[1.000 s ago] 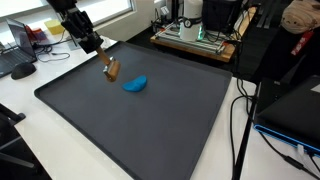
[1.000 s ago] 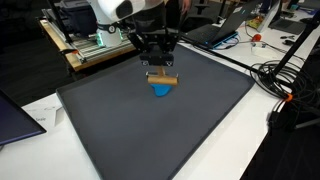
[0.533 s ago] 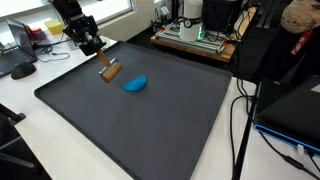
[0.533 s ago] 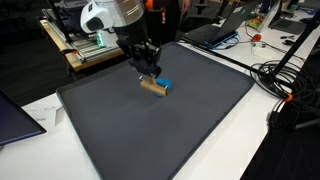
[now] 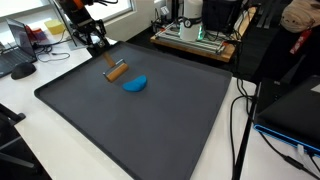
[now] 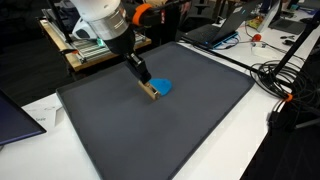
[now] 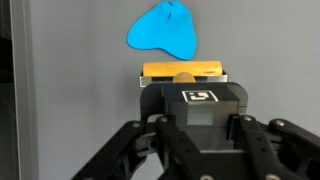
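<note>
Legend: Dark grey matting (image 5: 150, 130) is shown spread over a white tabletop (image 5: 30, 85), with laptops and cabled equipment ranged behind it in both exterior views.

Reader: What is held by the jaws?

Legend: A wooden roller (image 5: 117, 71) is clamped between the jaws, which are closed onto it. In the wrist view the roller (image 7: 183, 71) is seen lying crosswise at mid-frame, directly above the black finger housing.

Reader: Where is the roller located?

Legend: It is found toward the upper left of the mat in an exterior view, tilted, with the robot arm (image 5: 78, 12) entering from the upper left corner. Whether the mat is touched by the roller cannot be told.

Reader: What is nearest to it?

Legend: A blue lump (image 5: 136, 84) is seen just beside the roller, to its lower right. In the wrist view the lump (image 7: 164, 30) is placed at the top of the frame, parted from the roller by a narrow strip of mat.
</note>
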Controlling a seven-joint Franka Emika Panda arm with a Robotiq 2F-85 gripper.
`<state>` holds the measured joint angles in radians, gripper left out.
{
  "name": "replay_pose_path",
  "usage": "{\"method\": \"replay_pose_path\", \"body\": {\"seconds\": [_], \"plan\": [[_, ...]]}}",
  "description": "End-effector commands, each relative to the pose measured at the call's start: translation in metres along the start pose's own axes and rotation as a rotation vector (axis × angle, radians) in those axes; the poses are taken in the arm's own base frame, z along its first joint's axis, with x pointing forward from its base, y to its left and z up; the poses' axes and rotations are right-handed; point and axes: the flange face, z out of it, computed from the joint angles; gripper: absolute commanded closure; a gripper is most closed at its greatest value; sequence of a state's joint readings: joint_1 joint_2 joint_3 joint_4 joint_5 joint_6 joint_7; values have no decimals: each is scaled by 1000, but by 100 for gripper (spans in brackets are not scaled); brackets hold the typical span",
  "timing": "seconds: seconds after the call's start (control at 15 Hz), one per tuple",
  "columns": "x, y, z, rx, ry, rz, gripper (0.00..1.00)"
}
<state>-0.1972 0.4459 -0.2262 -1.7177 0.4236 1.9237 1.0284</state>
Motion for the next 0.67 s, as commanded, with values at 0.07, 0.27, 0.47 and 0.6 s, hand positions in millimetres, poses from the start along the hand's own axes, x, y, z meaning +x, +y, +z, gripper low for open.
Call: {"method": "replay_pose_path", "body": {"seconds": [0.07,0.27,0.47,0.6], "plan": [[6,28,0,60,-19,127,78],[10,42,9,54,-24,141,78],[12,55,14,57,-46,163,78],[14,62,17,62,-70,180,78]]}}
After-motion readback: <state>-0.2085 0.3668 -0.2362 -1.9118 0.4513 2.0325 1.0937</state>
